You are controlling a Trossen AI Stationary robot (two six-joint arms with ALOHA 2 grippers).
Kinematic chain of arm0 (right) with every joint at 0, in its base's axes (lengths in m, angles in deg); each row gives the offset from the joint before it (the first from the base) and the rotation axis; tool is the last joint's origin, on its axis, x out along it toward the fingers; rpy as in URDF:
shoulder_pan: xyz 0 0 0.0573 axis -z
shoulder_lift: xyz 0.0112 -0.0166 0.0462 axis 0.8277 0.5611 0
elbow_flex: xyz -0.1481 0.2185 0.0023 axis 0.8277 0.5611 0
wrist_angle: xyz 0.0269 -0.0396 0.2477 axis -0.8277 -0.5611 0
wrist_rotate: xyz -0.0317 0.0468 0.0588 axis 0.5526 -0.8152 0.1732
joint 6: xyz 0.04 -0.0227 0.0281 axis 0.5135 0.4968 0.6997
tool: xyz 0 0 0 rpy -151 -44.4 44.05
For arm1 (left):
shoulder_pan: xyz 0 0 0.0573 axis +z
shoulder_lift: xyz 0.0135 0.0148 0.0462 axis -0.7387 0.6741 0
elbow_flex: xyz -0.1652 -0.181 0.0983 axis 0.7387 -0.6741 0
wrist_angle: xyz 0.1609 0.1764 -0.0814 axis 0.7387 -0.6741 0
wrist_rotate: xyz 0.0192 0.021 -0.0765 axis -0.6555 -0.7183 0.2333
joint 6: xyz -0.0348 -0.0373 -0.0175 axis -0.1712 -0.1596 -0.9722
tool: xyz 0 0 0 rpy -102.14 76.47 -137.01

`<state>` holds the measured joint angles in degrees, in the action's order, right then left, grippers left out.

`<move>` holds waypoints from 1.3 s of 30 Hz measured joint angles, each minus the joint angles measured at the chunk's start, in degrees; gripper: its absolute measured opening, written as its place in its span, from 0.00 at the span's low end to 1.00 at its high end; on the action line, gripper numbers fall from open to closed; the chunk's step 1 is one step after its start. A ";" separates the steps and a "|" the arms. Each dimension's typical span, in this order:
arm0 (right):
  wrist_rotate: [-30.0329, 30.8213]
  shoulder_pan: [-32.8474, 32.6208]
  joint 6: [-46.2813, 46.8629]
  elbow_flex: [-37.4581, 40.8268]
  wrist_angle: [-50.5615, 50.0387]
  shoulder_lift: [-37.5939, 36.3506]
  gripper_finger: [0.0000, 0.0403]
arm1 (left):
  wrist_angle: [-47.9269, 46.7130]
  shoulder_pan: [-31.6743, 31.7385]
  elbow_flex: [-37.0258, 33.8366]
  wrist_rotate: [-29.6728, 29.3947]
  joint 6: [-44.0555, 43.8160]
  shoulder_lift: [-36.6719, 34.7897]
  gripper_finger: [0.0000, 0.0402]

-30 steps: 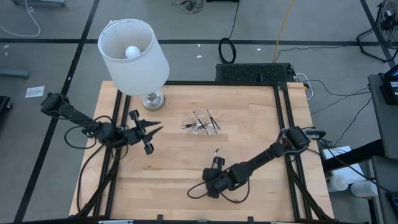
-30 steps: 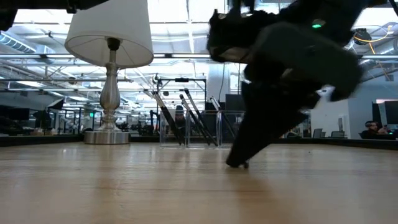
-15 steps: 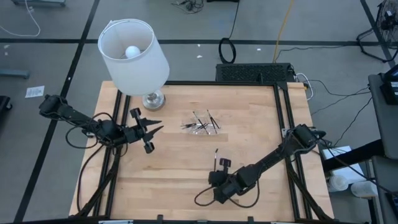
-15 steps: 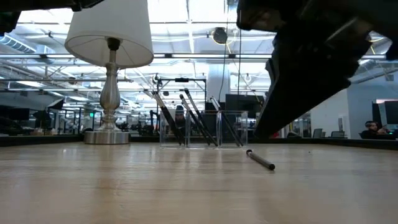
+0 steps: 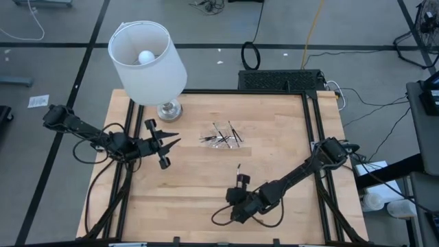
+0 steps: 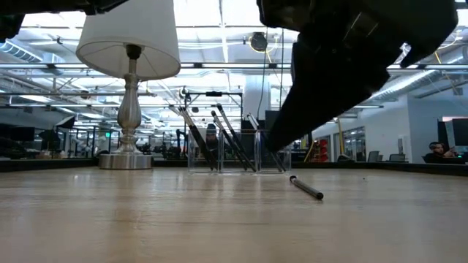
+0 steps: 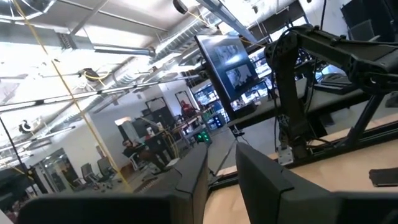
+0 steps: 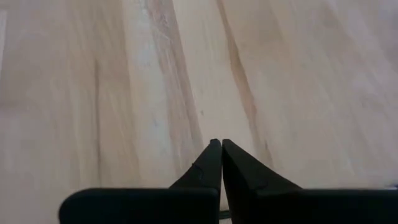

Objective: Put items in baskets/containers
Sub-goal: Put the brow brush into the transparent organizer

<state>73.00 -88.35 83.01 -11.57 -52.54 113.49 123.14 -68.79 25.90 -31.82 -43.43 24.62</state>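
A clear tray (image 5: 221,136) stands at the table's middle, toward the far side, with several thin dark sticks (image 6: 219,139) leaning in it. One more stick (image 5: 238,168) lies flat on the wood, seen in the low view as a stick (image 6: 307,188) with its light tip toward the tray. My right gripper (image 8: 216,144) is shut and holds nothing. It hangs above the bare wood just near of that stick (image 5: 240,180). My left gripper (image 7: 221,168) waits at the table's left side (image 5: 171,140), raised, its fingers apart and holding nothing.
A lamp with a white shade (image 5: 147,60) and a metal foot (image 5: 168,110) stands at the far left corner. Black rails (image 5: 312,130) run along the table's sides. Bare wood (image 5: 192,192) lies between the loose stick and the near edge.
My right gripper has risen from the table beside the loose stick, staying shut. In the low view its tips stood on the wood a second ago and now hang well above it. The stick lies flat on the wood.
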 joint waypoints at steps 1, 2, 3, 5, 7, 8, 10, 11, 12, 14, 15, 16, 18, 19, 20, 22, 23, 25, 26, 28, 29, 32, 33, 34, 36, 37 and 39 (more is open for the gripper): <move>-0.45 0.17 1.14 0.00 -0.20 0.20 0.00 | -0.16 0.00 0.00 0.01 -0.33 0.00 0.23; -1.55 0.25 2.27 -0.02 -0.42 0.36 0.00 | -0.27 0.00 0.00 -0.01 -0.56 0.00 0.23; -2.50 0.32 3.12 -0.04 -0.62 0.53 0.00 | -0.29 0.00 0.00 -0.01 -0.72 0.00 0.23; -3.07 0.33 4.26 -0.04 -1.63 0.73 0.00 | -0.79 0.00 0.00 -0.03 -0.94 0.00 0.23; -3.03 0.13 5.60 -0.04 -2.58 0.70 0.00 | -1.54 0.00 0.00 -0.03 -0.93 0.02 0.23; -3.03 0.12 6.25 -0.05 -3.12 0.66 0.00 | -1.59 0.00 0.00 -0.07 -0.93 0.02 0.23; -3.06 -0.03 7.14 -0.07 -4.54 0.66 0.00 | -1.55 0.00 0.00 -0.07 -1.31 0.00 0.23; -3.10 -0.06 7.64 -0.04 -4.91 0.66 0.00 | -1.55 0.00 0.00 -0.07 -1.61 0.00 0.23; -3.08 -0.06 8.01 -0.04 -4.94 0.66 0.00 | -1.57 0.00 0.00 -0.07 -1.63 0.00 0.23; -3.05 -0.06 8.26 0.43 -3.81 0.63 0.00 | -1.55 0.00 0.00 -0.07 -1.68 0.00 0.23; -3.06 -0.06 8.27 0.94 -3.00 0.62 0.00 | -1.55 0.00 0.00 -0.05 -1.77 0.00 0.23; -3.06 -0.01 8.28 1.47 -2.47 0.62 0.00 | -1.57 0.00 0.00 -0.07 -1.78 0.00 0.23; -3.08 0.14 8.81 2.02 -2.33 0.64 0.00 | -1.55 0.00 0.00 -0.07 -1.77 0.00 0.23; -3.10 0.16 9.52 2.15 -2.21 0.64 0.00 | -1.55 0.00 0.00 -0.05 -1.77 0.00 0.23; -3.33 0.14 10.36 2.33 -2.00 0.62 0.00 | -1.55 0.00 0.00 -0.07 -1.77 0.00 0.23; -4.79 0.12 12.55 2.98 -2.06 0.60 0.00 | -1.55 0.00 0.00 -0.06 -1.69 0.00 0.23; -5.62 -0.02 13.82 3.43 -2.14 0.60 0.00 | -1.55 0.00 0.00 -0.06 -1.55 0.00 0.23; -5.74 -0.40 16.02 4.19 -1.99 0.60 0.00 | -1.55 0.00 0.00 -0.05 -1.55 0.00 0.23; -5.69 -0.65 17.00 4.61 -1.80 0.56 0.00 | -1.55 0.00 0.00 -0.06 -1.55 0.00 0.23; -5.36 -1.06 18.67 5.22 -1.61 0.49 0.00 | -1.53 0.00 0.00 -0.07 -1.55 0.00 0.23; -5.23 -1.31 19.29 5.40 -1.60 0.49 0.00 | -1.53 0.00 0.00 -0.06 -1.54 0.00 0.23; -4.98 -1.91 20.27 5.49 -1.71 0.49 0.00 | -1.50 0.00 0.00 -0.05 -1.52 0.00 0.23; -4.93 -2.08 20.29 5.49 -1.82 0.49 0.00 | -1.48 0.00 0.00 -0.05 -1.51 0.00 0.23; -4.94 -2.23 20.29 5.51 -1.90 0.49 0.00 | -1.44 0.00 0.00 -0.05 -1.50 0.00 0.23; -4.99 -2.42 20.29 5.51 -2.14 0.49 0.00 | -1.42 0.00 0.00 -0.05 -1.48 0.00 0.23; -5.17 -2.44 20.31 5.51 -2.30 0.49 0.00 | -1.38 0.00 0.00 -0.05 -1.48 0.00 0.23; -6.14 -2.44 20.52 5.51 -2.45 0.47 0.00 | -1.37 0.00 0.00 -0.03 -1.45 0.00 0.23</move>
<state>66.86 -90.78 103.54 -6.07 -54.99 113.96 121.77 -68.79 25.90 -31.84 -44.88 24.62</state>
